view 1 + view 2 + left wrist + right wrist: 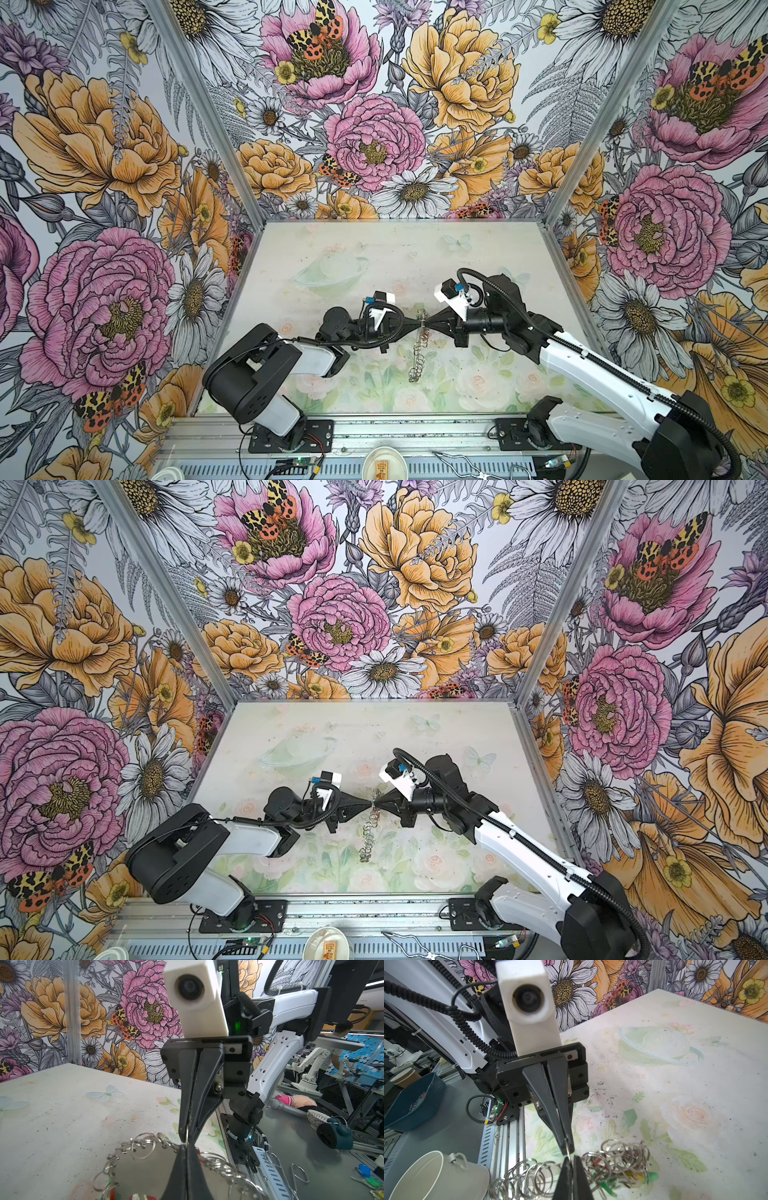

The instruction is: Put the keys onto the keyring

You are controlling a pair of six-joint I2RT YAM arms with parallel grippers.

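The keyring (417, 357) (368, 837) stands on edge over the middle of the table, a flat grey-brown plate (128, 1161) fringed with silver split rings (618, 1153). My left gripper (417, 322) (185, 1147) and right gripper (427, 322) (572, 1158) meet tip to tip at its upper rim. Both are shut, each with the thin wire of a split ring between its fingers. Keys with green (652, 1176), yellow and red (112, 1192) heads hang among the rings on the right gripper's side. How they are attached is hidden.
An aluminium rail (415, 432) runs along the table's front edge, holding both arm bases. Beyond it lie a white dish (384, 463), bent wire hooks (295, 1174), a white tin (436, 1176), a dark blue basin (411, 1101) and loose coloured keys (372, 1182).
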